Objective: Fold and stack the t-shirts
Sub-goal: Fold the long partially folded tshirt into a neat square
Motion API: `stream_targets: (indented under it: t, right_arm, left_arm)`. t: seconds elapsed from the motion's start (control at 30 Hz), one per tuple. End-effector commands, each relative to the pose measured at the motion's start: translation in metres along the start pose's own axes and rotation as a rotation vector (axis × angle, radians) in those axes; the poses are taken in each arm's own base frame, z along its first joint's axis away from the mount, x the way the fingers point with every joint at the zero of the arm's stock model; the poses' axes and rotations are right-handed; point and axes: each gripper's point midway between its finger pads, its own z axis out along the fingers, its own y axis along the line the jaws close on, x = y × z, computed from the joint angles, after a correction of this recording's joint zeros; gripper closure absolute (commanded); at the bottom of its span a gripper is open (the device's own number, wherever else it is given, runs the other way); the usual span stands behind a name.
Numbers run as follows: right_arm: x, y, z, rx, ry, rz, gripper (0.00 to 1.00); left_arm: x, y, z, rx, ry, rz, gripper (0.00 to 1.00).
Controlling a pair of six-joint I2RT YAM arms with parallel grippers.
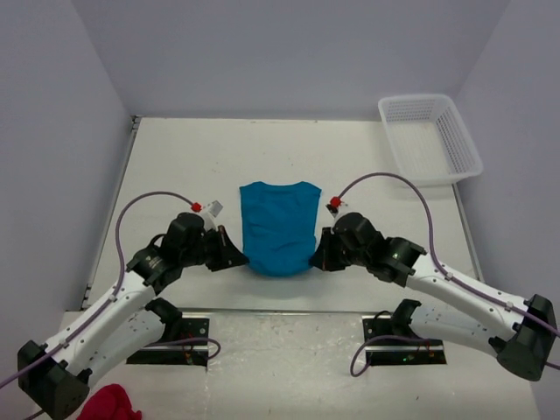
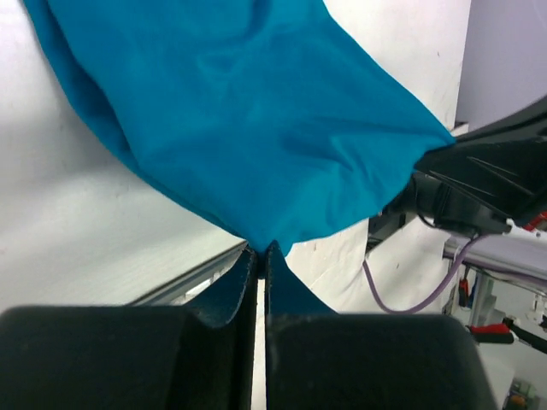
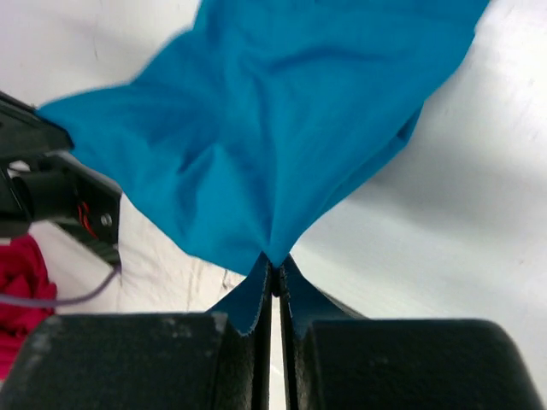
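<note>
The teal-blue t-shirt (image 1: 278, 226) lies in the middle of the table, sleeves folded in, collar at the far end. My left gripper (image 1: 238, 257) is shut on its near left corner, seen pinched in the left wrist view (image 2: 261, 246). My right gripper (image 1: 317, 259) is shut on its near right corner, seen pinched in the right wrist view (image 3: 275, 260). The near hem hangs lifted between the two grippers as a sagging sheet (image 2: 256, 111) (image 3: 273, 128).
A white mesh basket (image 1: 429, 137) stands at the far right of the table. A red cloth (image 1: 109, 404) lies off the table at the bottom left, also in the right wrist view (image 3: 21, 290). Grey walls enclose the table (image 1: 175, 157).
</note>
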Motion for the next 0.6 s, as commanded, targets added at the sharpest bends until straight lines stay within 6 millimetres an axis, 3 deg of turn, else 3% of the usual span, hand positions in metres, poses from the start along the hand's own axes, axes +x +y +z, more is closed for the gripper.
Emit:
stream_targets:
  t: [0.0, 0.17, 0.2, 0.37, 0.57]
  right_arm:
    - [-0.042, -0.003, -0.003, 0.087, -0.074, -0.045, 1.0]
    - [-0.081, -0.02, 0.015, 0.158, -0.065, -0.068, 1.0]
    - [-0.09, -0.014, 0.014, 0.136, -0.066, -0.084, 1.0]
    - [-0.124, -0.023, 0.021, 0.15, -0.08, -0.065, 1.0]
    - [-0.165, -0.03, 0.036, 0.139, -0.075, -0.046, 1.0]
  left_arm:
    - [-0.051, -0.036, 0.003, 0.032, -0.115, 0.102, 1.0]
    - [-0.102, -0.04, 0.019, -0.018, -0.17, 0.115, 1.0]
    - [-0.115, -0.044, 0.017, -0.017, -0.194, 0.132, 1.0]
    - [-0.166, -0.032, 0.017, -0.058, -0.266, 0.112, 1.0]
    - [-0.206, -0.031, 0.034, -0.092, -0.292, 0.124, 1.0]
